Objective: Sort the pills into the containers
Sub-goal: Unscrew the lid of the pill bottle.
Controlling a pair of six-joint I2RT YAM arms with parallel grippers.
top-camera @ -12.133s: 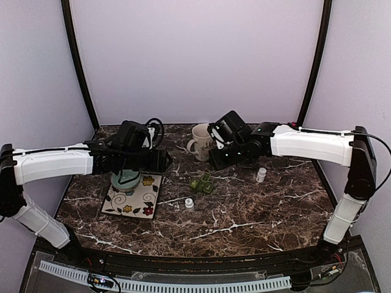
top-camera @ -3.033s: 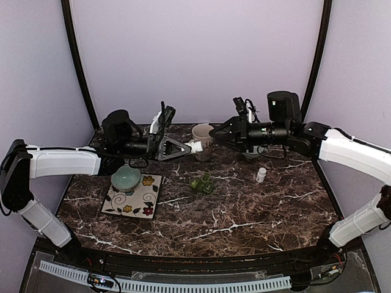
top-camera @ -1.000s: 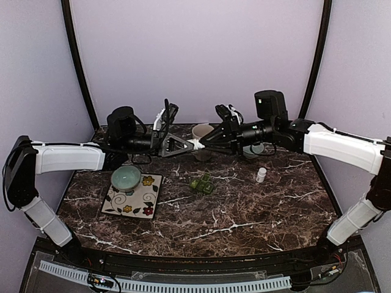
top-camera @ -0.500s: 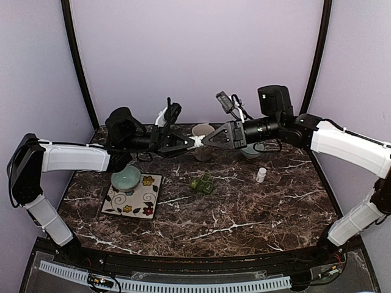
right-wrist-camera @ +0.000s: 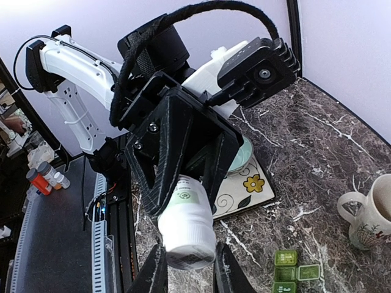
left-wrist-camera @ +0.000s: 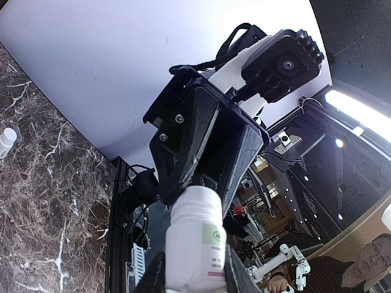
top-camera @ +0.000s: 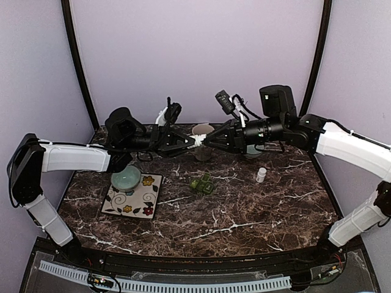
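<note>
A white pill bottle (top-camera: 197, 143) hangs in mid-air in front of the mug, held from both ends. My left gripper (top-camera: 190, 143) (left-wrist-camera: 194, 271) is shut on the bottle's body (left-wrist-camera: 194, 244). My right gripper (top-camera: 205, 141) (right-wrist-camera: 186, 253) is shut on its cap end (right-wrist-camera: 186, 235). The dark green pill box (top-camera: 201, 183) (right-wrist-camera: 293, 273) lies on the marble below and to the right of the bottle, with compartments open. No loose pills show in any view.
A cream mug (top-camera: 202, 130) (right-wrist-camera: 374, 213) stands behind the grippers. A teal bowl (top-camera: 126, 177) sits on a flowered tile (top-camera: 139, 201). A second small white bottle (top-camera: 261, 175) (left-wrist-camera: 6, 140) stands on the marble at the right.
My right gripper has closed in from the right onto the bottle's cap end and its wrist has turned. The left arm holds the bottle nearly still.
</note>
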